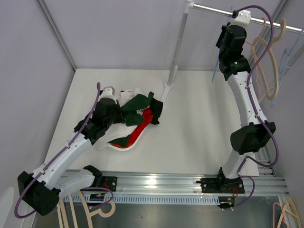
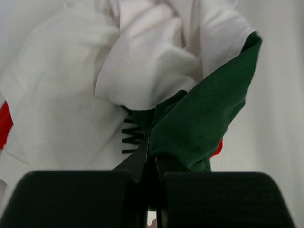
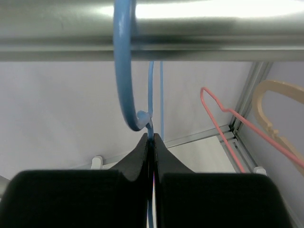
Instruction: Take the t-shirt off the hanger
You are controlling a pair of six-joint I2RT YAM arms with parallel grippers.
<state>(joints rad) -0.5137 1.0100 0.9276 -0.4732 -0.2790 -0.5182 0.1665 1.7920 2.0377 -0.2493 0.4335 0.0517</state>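
Note:
The t-shirt (image 1: pixel 137 114), white with green and red parts, lies crumpled on the white table (image 1: pixel 199 123), off the hanger. My left gripper (image 1: pixel 118 110) moves at its left side. In the left wrist view that gripper (image 2: pixel 151 159) is shut, pinching a fold of the t-shirt's green cloth (image 2: pixel 204 118) right at its tips. My right gripper (image 1: pixel 239 20) is raised to the metal rail (image 1: pixel 213 8). Seen from the right wrist, it (image 3: pixel 153 140) is shut on the thin neck of the blue hanger (image 3: pixel 122 71), whose hook sits over the rail (image 3: pixel 199 28).
Beige wooden hangers (image 1: pixel 270 57) and a pink wire hanger (image 3: pixel 223 111) hang on the rail to the right. The rack's upright pole (image 1: pixel 178 47) stands on the table behind the t-shirt. More wooden hangers (image 1: pixel 95 204) lie below the near rail, by the left arm's base.

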